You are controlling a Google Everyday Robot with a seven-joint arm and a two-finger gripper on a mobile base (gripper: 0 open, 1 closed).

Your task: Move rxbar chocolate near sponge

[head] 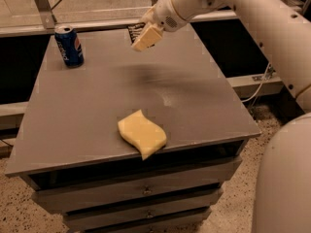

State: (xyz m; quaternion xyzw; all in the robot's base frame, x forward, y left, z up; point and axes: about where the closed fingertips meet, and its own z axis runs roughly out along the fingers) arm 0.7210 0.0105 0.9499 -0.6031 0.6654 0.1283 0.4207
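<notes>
My gripper [146,37] hangs over the far edge of the grey table [87,130], above its back middle. The rxbar chocolate [134,31], a small black wrapper with faint white lines, shows just left of and behind the gripper; it is partly hidden and appears held off the table. The sponge [142,134], pale yellow with wavy edges, lies flat at the table's front edge, well in front of the gripper and apart from it.
A blue Pepsi can [69,45] stands upright at the table's far left corner. The table has drawers [141,193] below its front edge. My white arm [262,23] reaches in from the right. A metal rail [97,23] runs behind the table.
</notes>
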